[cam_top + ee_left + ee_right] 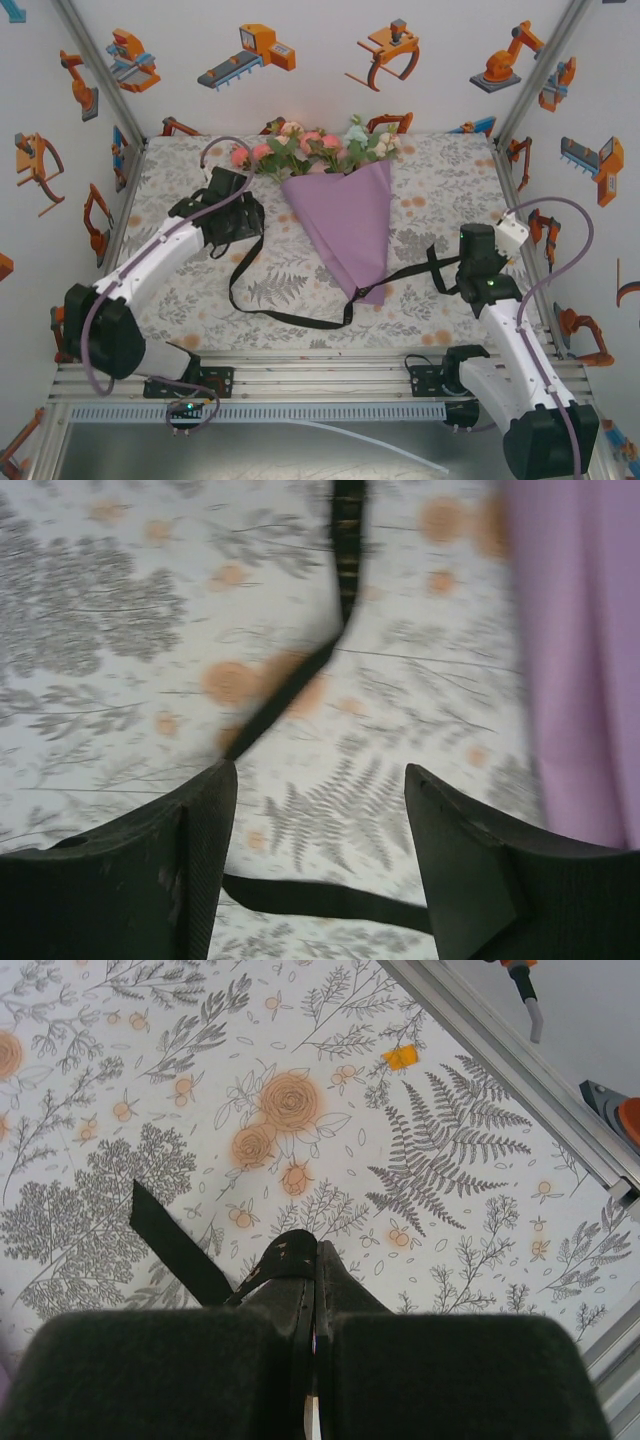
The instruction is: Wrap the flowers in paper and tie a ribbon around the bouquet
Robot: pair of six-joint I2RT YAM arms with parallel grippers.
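Bouquet [345,215] lying wrapped, right claw [315,1252] pinching ribbon [178,1245], left claw [322,785] parted

I work in a robot lab cell — white walls [320,100] at nine, twelve and three o'clock carry orange robot-arm stickers [250,55], and aluminium rails [310,385] at six o'clock hold my bases [440,378].

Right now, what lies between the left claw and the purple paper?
The black ribbon, lying slack on the floral tablecloth; the left wrist view shows it beside the paper.
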